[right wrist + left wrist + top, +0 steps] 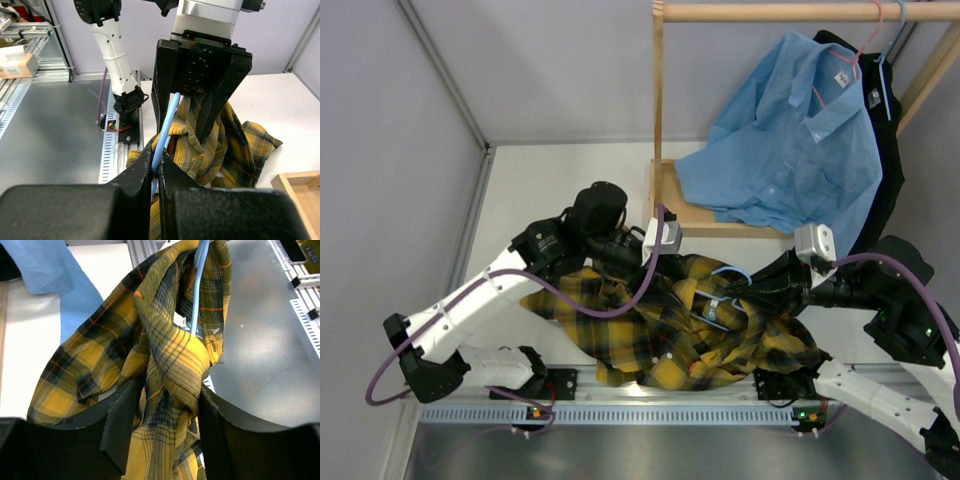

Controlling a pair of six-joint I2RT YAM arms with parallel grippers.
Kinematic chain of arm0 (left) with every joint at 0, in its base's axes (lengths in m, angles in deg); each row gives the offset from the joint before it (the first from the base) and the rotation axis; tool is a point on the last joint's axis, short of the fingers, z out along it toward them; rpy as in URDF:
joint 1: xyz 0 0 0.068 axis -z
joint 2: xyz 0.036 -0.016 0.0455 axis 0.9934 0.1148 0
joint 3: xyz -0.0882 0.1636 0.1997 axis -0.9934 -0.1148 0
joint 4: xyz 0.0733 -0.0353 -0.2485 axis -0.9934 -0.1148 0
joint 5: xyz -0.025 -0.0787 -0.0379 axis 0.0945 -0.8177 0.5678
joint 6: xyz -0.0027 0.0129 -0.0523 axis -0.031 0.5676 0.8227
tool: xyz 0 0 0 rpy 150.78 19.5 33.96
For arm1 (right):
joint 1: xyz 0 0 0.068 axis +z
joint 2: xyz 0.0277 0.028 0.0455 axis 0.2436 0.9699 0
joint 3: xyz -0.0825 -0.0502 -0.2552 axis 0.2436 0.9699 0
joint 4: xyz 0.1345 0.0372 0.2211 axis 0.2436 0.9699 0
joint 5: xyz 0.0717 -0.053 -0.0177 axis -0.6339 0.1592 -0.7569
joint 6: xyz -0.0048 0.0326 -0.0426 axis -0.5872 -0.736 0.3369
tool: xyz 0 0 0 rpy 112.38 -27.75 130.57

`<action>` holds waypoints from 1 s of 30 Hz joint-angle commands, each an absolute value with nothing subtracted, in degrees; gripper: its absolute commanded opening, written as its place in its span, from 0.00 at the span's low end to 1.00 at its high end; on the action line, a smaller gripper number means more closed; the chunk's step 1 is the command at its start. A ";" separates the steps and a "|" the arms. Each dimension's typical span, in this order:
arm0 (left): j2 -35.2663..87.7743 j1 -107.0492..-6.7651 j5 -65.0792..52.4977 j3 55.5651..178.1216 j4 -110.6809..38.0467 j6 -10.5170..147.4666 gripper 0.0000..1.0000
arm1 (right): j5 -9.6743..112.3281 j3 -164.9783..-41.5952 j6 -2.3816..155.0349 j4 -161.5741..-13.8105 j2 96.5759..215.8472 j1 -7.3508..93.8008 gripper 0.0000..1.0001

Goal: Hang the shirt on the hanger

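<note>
The yellow-and-black plaid shirt is held up bunched over the table between the two arms. My left gripper is closing on a fold of the shirt near the collar, next to its white label. The pale-blue hanger is partly inside the shirt; its bar runs up past the collar. My right gripper is shut on the hanger's thin blue bar. In the top view the left gripper is at the shirt's far edge and the right gripper at its right side.
A wooden rack stands at the back right with a light-blue shirt on a pink-red hanger and a black garment behind. The rack's wooden base lies just beyond the plaid shirt. A metal rail runs along the near edge.
</note>
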State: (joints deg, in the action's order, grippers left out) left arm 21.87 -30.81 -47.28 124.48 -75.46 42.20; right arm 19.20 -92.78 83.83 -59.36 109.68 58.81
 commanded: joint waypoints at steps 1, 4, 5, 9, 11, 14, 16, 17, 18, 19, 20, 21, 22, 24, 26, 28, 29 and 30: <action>23.09 -30.76 -50.68 127.64 -75.51 41.86 0.56 | 16.87 -93.39 83.67 -63.41 110.37 58.48 0.00; 24.32 -30.67 -50.59 128.00 -75.60 41.87 0.52 | 17.22 -93.22 83.58 -64.47 110.37 58.48 0.00; 24.41 -30.67 -50.24 127.82 -75.51 41.78 0.47 | 17.39 -93.22 83.58 -64.56 110.29 58.48 0.00; 24.59 -30.67 -50.59 127.29 -75.60 41.60 0.11 | 17.66 -93.13 83.58 -65.43 110.20 58.48 0.00; 24.41 -30.67 -49.80 127.29 -75.60 41.25 0.00 | 18.27 -93.22 83.58 -65.52 110.02 58.48 0.00; 23.45 -30.67 -47.87 127.29 -75.60 40.29 0.00 | 19.32 -92.78 83.58 -65.52 109.59 58.48 0.00; 22.31 -30.67 -46.90 127.21 -75.51 39.58 0.00 | 20.99 -92.52 81.75 -65.44 109.58 58.48 0.04; 21.87 -30.67 -46.72 127.20 -75.60 39.41 0.00 | 21.70 -92.34 81.56 -65.44 109.41 58.57 0.07; 21.52 -30.67 -46.46 127.20 -75.60 39.14 0.00 | 22.22 -92.17 81.30 -65.44 109.32 58.48 0.08; 20.99 -30.67 -46.46 127.20 -75.51 39.14 0.00 | 23.10 -91.99 80.95 -65.44 109.23 58.48 0.15; 20.81 -30.67 -46.54 127.20 -75.51 39.23 0.00 | 23.37 -91.64 80.77 -65.44 108.80 58.57 0.26; 20.72 -30.67 -46.63 127.20 -75.60 39.40 0.00 | 23.81 -91.55 80.68 -65.44 108.71 58.48 0.38; 20.46 -30.76 -46.46 127.12 -75.60 39.40 0.00 | 24.94 -91.46 80.25 -65.44 108.62 58.48 0.49; 20.28 -30.67 -45.85 126.76 -75.51 39.67 0.00 | 26.00 -91.55 80.15 -64.91 108.00 58.48 0.58; 20.11 -30.76 -44.97 126.68 -75.51 39.67 0.00 | 27.67 -92.68 81.20 -61.77 107.13 58.48 0.67; 20.02 -30.76 -44.79 126.76 -75.60 39.67 0.00 | 29.42 -93.30 82.61 -59.56 106.07 58.48 0.69; 19.93 -30.76 -44.53 126.76 -75.60 39.67 0.00 | 30.31 -94.18 82.70 -58.24 105.11 58.48 0.69; 19.76 -30.76 -44.44 126.76 -75.51 39.49 0.00 | 31.10 -94.71 83.48 -55.27 104.49 58.57 0.70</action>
